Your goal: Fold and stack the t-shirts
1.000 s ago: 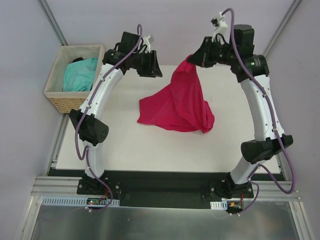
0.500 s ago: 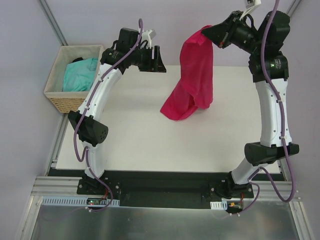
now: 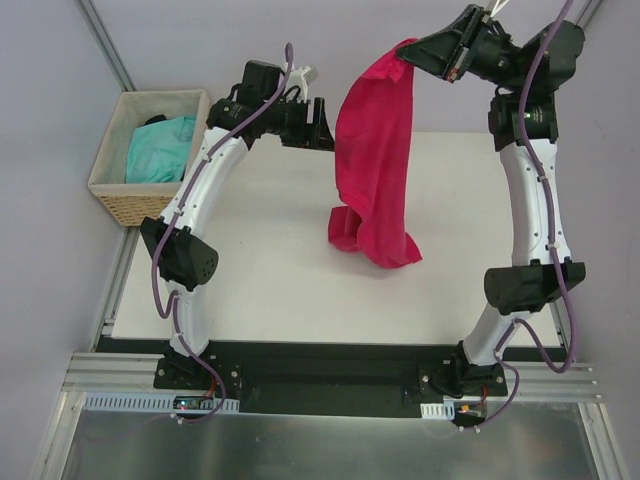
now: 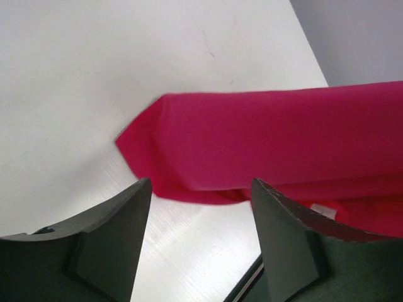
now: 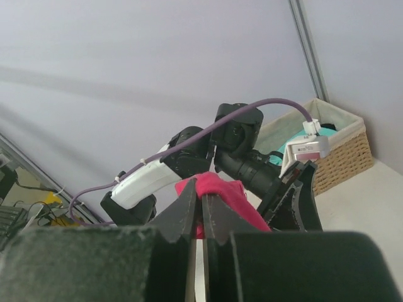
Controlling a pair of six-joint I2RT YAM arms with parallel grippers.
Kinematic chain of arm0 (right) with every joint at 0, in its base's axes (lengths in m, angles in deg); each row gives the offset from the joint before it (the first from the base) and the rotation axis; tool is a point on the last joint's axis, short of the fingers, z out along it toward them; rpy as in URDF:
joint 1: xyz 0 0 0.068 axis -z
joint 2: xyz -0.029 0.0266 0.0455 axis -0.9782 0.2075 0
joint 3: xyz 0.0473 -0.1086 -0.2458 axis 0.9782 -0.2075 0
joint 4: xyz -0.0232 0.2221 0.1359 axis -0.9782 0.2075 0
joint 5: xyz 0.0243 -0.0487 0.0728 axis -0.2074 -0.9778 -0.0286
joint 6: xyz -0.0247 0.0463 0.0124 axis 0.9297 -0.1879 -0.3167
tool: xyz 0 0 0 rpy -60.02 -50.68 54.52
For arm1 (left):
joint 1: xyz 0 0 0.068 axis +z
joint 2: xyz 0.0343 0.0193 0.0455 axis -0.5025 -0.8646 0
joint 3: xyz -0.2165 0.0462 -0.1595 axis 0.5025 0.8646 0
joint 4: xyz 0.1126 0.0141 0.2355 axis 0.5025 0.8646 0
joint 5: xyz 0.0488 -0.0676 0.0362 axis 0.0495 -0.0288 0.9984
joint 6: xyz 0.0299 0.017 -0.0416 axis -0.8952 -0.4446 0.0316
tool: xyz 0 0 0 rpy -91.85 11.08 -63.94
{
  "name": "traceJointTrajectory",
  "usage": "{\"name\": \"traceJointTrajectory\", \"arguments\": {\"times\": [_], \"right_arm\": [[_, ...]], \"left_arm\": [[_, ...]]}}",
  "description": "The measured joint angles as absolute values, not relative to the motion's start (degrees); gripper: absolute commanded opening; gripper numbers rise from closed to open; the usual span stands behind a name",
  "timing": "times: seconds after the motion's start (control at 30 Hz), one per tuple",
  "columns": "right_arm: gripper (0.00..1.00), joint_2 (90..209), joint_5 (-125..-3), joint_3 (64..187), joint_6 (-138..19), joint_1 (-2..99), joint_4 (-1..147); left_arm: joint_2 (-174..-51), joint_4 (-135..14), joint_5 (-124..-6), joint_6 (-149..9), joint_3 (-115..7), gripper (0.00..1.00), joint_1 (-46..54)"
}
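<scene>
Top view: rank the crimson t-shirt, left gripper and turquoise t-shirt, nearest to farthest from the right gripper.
1. crimson t-shirt, pinched in the right gripper.
2. left gripper, to its left.
3. turquoise t-shirt, in the wicker basket, far left.

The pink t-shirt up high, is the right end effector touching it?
Touching. The right wrist view shows the right end effector shut on a bunch of the crimson-pink fabric t-shirt, with the cloth pinched between its two dark fingers.
</scene>
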State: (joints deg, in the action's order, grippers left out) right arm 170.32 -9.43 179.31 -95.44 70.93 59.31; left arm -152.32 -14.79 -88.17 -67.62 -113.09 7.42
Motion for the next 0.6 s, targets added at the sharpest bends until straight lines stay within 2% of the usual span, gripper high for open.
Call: {"name": "traceJointTrajectory", "arguments": {"times": [0.1, 0.3, 0.6], "right_arm": [[0.04, 170.54, -9.34, 177.19, -94.67, 70.93, 60.84], [0.03, 169.66, -10.76, 171.66, -88.60, 70.91, 67.33], [0.03, 169.77, -12.38, 170.70, -84.29, 70.47, 72.32]], "left_arm": [[-152.32, -15.18, -90.75, -67.94, -113.09, 0.72, 7.42], [-150.71, -16.38, -92.95, -69.78, -109.90, 0.67, 6.46], [-141.18, -16.56, -90.55, -73.54, -102.91, 0.66, 5.39]]}}
